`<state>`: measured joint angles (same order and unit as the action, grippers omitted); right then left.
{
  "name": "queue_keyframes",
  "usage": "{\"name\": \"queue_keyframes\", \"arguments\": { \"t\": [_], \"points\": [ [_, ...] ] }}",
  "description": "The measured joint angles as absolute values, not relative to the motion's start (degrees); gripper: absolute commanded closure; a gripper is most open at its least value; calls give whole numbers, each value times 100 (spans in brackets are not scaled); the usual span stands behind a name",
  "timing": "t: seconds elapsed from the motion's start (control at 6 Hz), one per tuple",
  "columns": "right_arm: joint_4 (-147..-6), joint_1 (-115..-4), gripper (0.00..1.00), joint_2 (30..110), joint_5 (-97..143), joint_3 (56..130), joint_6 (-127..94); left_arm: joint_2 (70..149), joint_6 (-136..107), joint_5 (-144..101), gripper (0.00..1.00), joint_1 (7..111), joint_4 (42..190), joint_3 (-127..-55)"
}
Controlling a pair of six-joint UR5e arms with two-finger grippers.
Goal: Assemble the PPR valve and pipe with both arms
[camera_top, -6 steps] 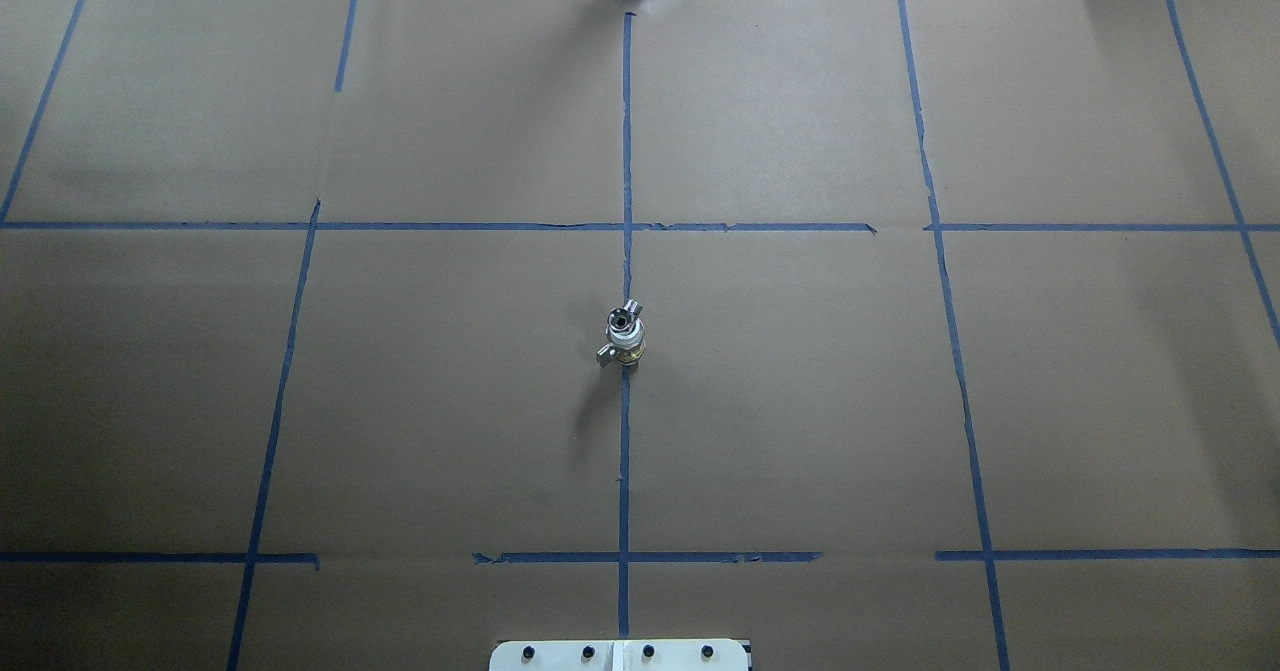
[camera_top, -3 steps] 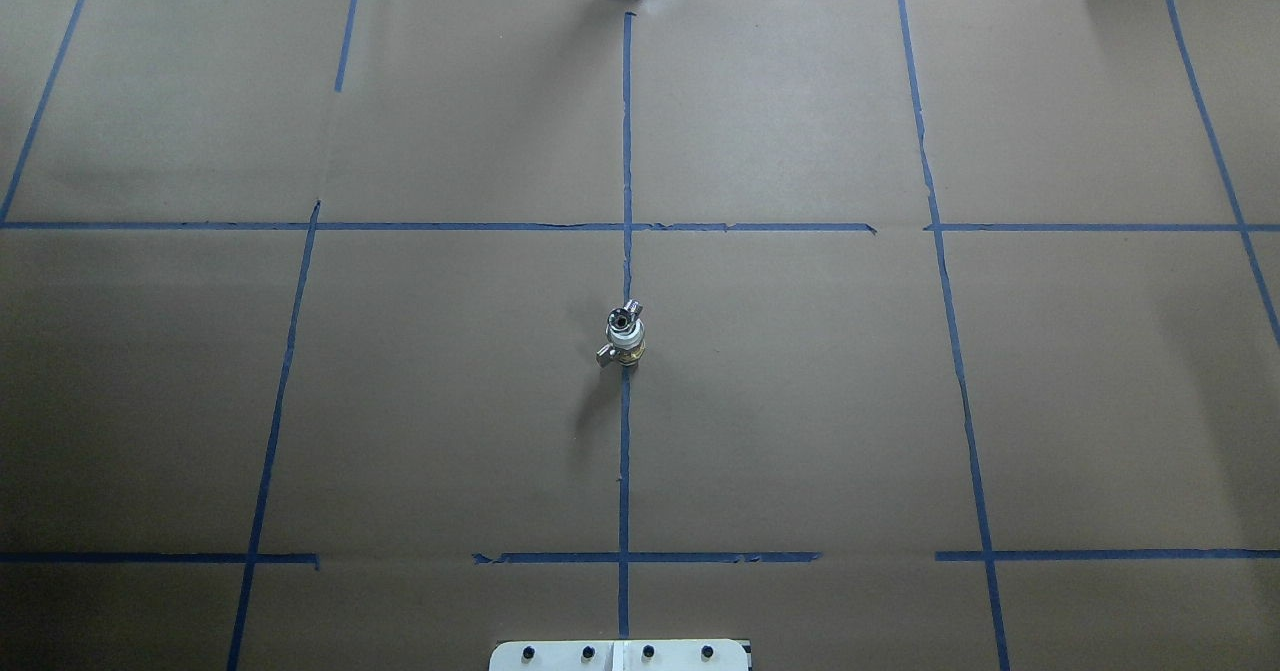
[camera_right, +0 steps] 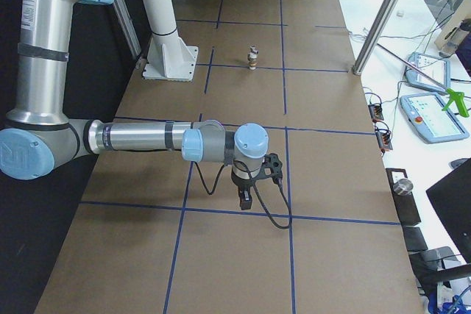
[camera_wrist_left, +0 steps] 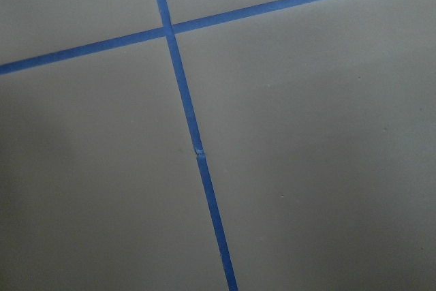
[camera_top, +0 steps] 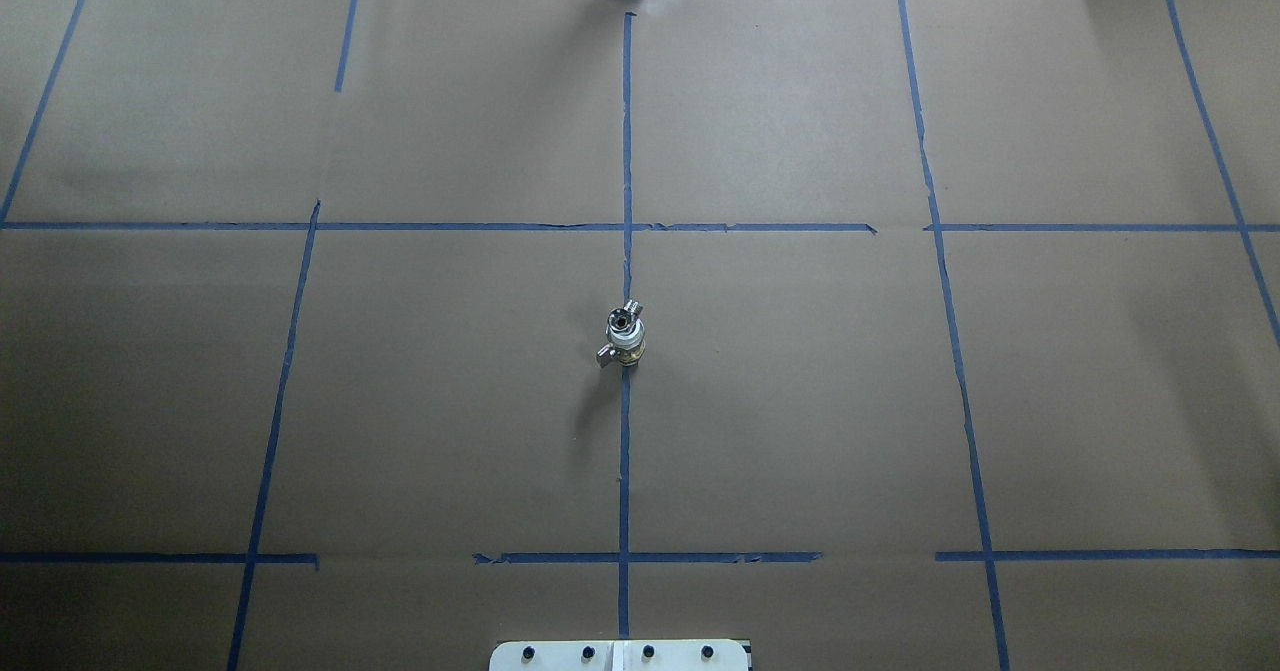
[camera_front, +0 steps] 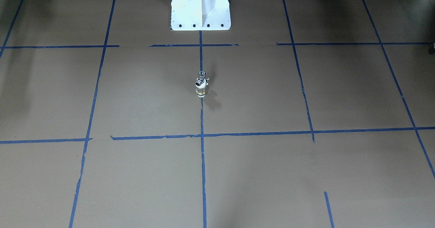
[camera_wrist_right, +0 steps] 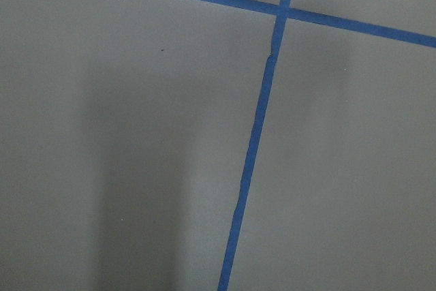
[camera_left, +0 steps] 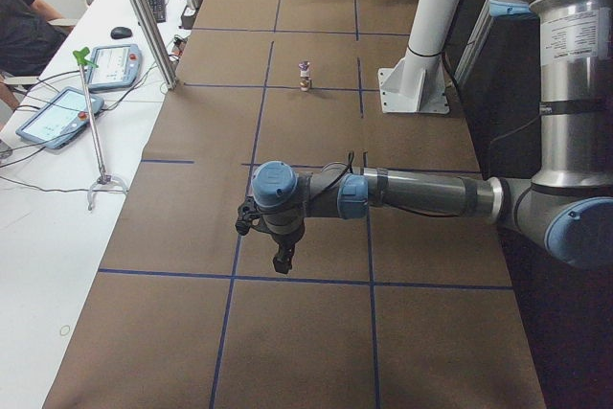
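Observation:
A small white, metal and brass valve piece [camera_top: 624, 336] stands upright on the blue centre tape line of the brown table; it also shows in the front-facing view [camera_front: 201, 83] and, far off, in both side views [camera_left: 306, 76] [camera_right: 252, 56]. I cannot make out a separate pipe. My left gripper [camera_left: 280, 261] hangs over the table's left end, far from the valve, and shows only in the exterior left view. My right gripper [camera_right: 245, 200] hangs over the right end, seen only in the exterior right view. I cannot tell whether either is open or shut. Both wrist views show only paper and tape.
The white pedestal base [camera_front: 200, 7] stands at the robot's side of the table, behind the valve. An aluminium post [camera_left: 144, 16] rises at the far edge. Teach pendants [camera_left: 57, 112] [camera_right: 427, 108] lie on white side tables, and a person [camera_left: 19, 26] sits nearby.

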<state>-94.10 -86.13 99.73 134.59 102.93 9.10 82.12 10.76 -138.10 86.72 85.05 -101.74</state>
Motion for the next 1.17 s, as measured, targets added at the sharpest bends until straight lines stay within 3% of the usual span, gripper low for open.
{"name": "queue_keyframes", "arguments": {
  "t": [0.5, 1.17],
  "points": [
    [-9388, -8580, 0, 9958, 13503, 10372, 851, 8278, 1076, -13761, 0, 8869, 7804, -10187],
    [-9375, -8578, 0, 9958, 13517, 10454, 836, 8232, 1105, -13501, 0, 9115, 7918, -10264]
  ]
}}
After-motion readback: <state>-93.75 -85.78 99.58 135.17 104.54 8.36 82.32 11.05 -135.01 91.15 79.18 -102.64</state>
